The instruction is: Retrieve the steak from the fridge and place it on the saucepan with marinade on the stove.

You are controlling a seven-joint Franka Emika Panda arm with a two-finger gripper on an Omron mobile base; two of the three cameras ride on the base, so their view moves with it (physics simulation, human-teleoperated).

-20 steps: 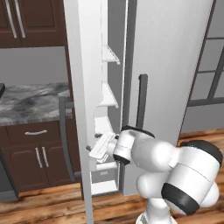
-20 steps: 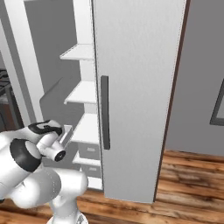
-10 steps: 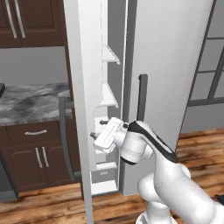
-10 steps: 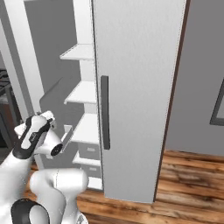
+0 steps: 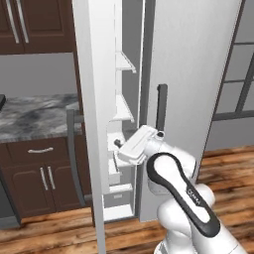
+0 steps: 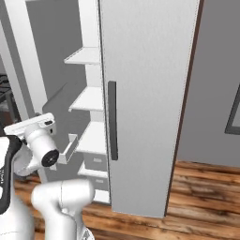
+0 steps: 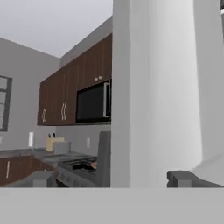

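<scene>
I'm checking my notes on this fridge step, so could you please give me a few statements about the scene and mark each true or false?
1. The fridge's left door stands open. True.
2. The right door is open too. False: it is shut, its dark handle facing the room.
3. The gripper is at the gap between the doors, at the height of the lower shelves. True.
4. The gripper holds the steak. False: nothing shows between its fingertips.
5. A stove shows beyond the open door, in the hand view. True.

Hand (image 7: 111,178) raised, fingers apart
</scene>
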